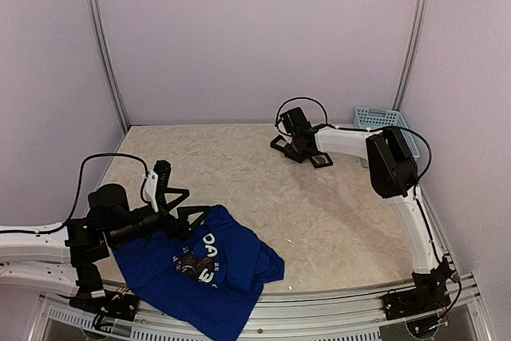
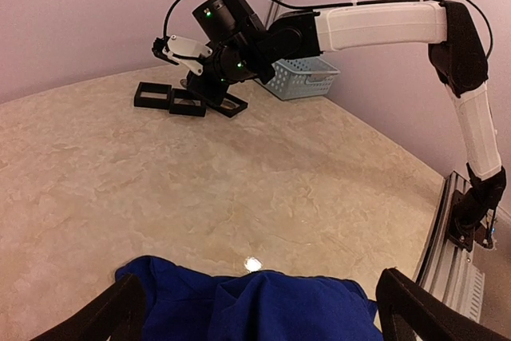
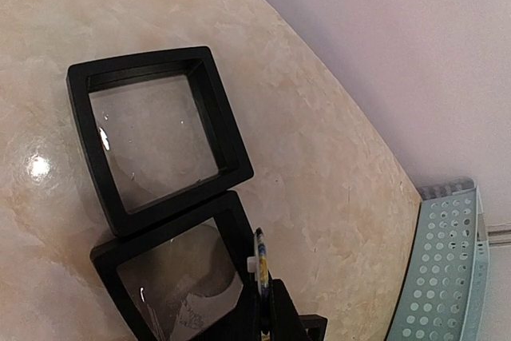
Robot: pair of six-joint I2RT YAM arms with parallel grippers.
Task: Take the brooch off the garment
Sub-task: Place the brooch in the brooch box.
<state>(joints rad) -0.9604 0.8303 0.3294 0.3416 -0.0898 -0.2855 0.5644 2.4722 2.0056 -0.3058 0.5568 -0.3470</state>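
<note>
Where the marbled beige table (image 1: 319, 213) meets its near left corner, the garment (image 1: 200, 277) lies crumpled: royal-blue soft cloth, folded in ridges, one edge hanging over the table rim. White printed lettering and a small dark graphic sit on its upper face; creases leave the writing unreadable. The left gripper (image 1: 177, 197) hangs over the garment with its black fingers spread wide, touching nothing. Well apart, at the far right, the right gripper (image 3: 270, 301) is pinched together on the brooch (image 3: 258, 265), a thin piece seen edge-on, blue and yellow. Below it lie black square frames (image 3: 226, 129) with clear film centres. A pale blue perforated basket (image 1: 382, 121) stands by the wall.
</note>
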